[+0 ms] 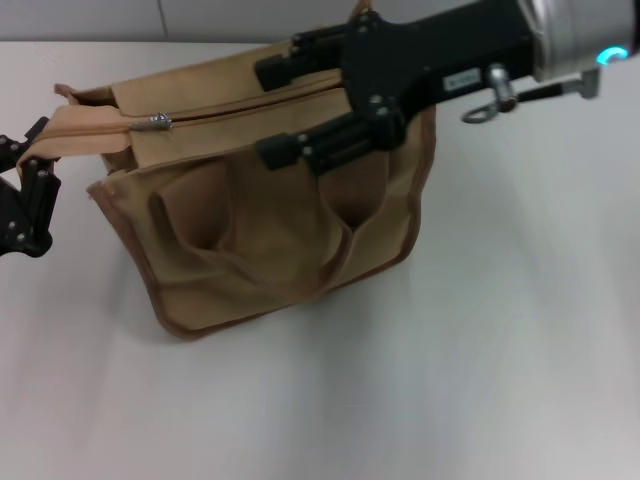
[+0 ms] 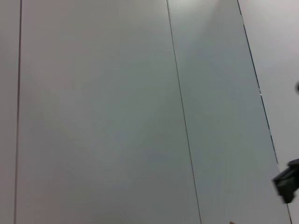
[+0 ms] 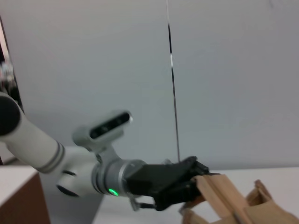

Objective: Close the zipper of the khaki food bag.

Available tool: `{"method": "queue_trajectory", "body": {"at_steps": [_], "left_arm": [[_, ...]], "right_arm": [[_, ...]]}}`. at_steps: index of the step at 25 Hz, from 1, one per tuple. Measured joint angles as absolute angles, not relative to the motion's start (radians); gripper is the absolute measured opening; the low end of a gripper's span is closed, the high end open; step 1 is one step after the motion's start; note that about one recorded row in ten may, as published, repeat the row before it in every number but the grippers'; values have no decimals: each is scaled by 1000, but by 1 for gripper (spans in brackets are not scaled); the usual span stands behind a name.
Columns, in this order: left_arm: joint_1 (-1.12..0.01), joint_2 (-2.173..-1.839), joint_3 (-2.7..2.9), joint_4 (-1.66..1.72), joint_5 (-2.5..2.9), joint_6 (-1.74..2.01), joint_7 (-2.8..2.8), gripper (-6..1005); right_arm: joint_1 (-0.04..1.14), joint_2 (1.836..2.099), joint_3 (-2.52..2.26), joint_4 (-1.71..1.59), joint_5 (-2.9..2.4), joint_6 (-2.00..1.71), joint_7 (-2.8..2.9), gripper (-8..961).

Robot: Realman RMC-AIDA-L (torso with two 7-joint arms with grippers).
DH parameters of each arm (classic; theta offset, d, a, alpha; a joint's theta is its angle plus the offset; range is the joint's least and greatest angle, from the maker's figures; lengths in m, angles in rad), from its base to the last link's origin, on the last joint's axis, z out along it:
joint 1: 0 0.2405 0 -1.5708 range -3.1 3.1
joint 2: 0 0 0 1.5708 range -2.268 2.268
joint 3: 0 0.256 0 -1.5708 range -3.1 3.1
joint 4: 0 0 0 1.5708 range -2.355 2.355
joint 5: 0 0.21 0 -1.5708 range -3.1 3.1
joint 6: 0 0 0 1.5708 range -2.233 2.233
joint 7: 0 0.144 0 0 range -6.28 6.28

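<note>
Soft canvas, the bag (image 1: 270,235) sags at centre, so we judge: left gripper (image 1: 25,165) pinching its nine-o'clock end tab steadies it, while the right gripper (image 1: 285,105), jaws apart, heads for the pull tab (image 1: 158,121).

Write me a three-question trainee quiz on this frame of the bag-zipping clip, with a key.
1. True or false: the silver pull tab sits at the end of the zipper nearer the left gripper.
2. Which gripper holds the tan end of the khaki food bag?
A. left
B. right
C. neither
3. Fill in: the right gripper hangs over the bag's top with its fingers ____.

Key
1. True; the tab lies at the end of the flap on the robot's left.
2. A; the right wrist view shows it clamped on the fabric.
3. Open, one finger on each side of the zipper line.
</note>
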State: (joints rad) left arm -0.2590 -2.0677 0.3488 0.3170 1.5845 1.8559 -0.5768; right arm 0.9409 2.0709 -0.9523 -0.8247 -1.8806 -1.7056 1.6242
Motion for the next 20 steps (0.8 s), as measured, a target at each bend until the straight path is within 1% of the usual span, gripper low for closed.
{"method": "queue_trajectory", "body": {"at_steps": [10, 20], "left_arm": [[-261, -2068, 348, 310, 1584, 1870, -577, 38], [-257, -2068, 346, 310, 1584, 1885, -588, 41]], "right_arm": [[1053, 2078, -1059, -879, -1959, -1608, 1627, 769], [1103, 2085, -1162, -918, -1983, -1500, 1621, 732]]}}
